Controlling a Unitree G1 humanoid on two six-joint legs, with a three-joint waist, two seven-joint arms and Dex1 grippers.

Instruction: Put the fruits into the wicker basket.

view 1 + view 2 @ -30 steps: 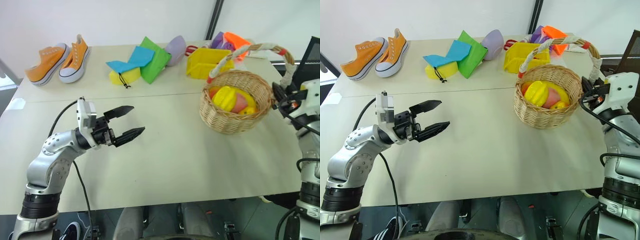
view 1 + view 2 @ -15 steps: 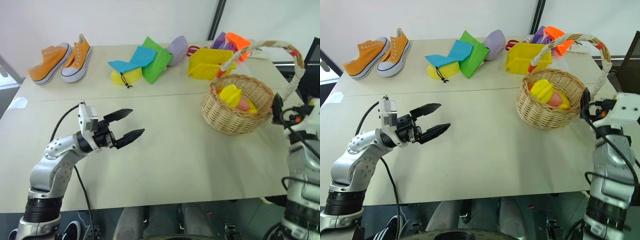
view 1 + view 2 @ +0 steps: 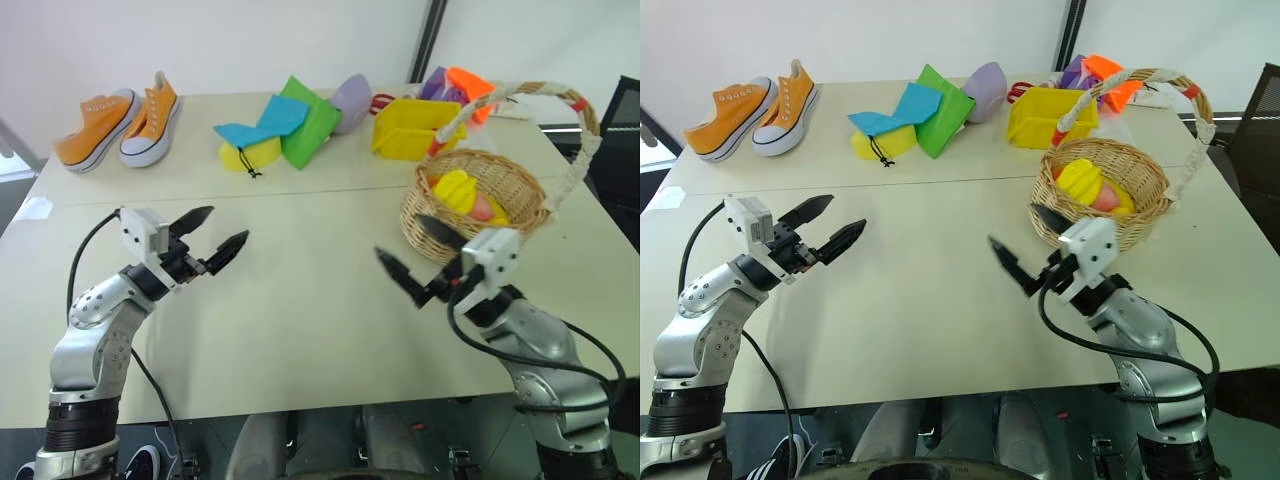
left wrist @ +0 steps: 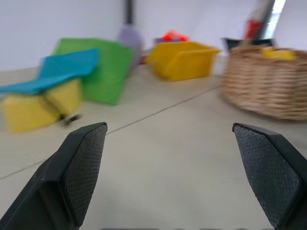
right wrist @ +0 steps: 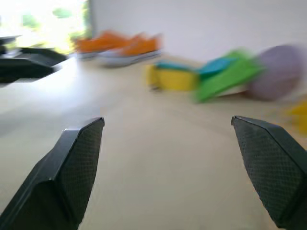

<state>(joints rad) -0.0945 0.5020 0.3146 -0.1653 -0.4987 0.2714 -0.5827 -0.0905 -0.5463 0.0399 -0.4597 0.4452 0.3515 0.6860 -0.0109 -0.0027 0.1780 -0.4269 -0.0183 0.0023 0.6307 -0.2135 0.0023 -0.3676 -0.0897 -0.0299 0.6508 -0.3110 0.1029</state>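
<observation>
Beyond the right end effector (image 3: 409,250), on its far right side and near it, stands the round tan woven wicker basket (image 3: 478,205) with its tall arched handle wrapped in white with red bands, and the glossy toy fruits (image 3: 465,193) lie inside it: a yellow ridged one on top with a pink one beside it, the rest too hidden to sort out. Both end effectors hover over the bare middle of the pale bench (image 3: 300,310), each with its two black fingers spread wide and nothing between them; the left end effector (image 3: 208,234) points toward the back and somewhat right across an empty stretch of bench. No fruit lies loose on the bench near either end effector, so the loading looks finished or very nearly so. Doing this step well is, I judge, mostly a matter of checking before moving: look over the bench surface and the clutter well beyond both end effectors, where a yellow plastic bin (image 3: 412,125), green and blue fabric pieces (image 3: 290,118), a yellow pouch with a black cord (image 3: 247,154) and a pair of orange canvas sneakers (image 3: 118,118) sit, for any fruit left behind. None of those belong in the basket. The right arm should keep clear of the basket's rim and handle when it moves, since a nudge could tip the fruits out.
</observation>
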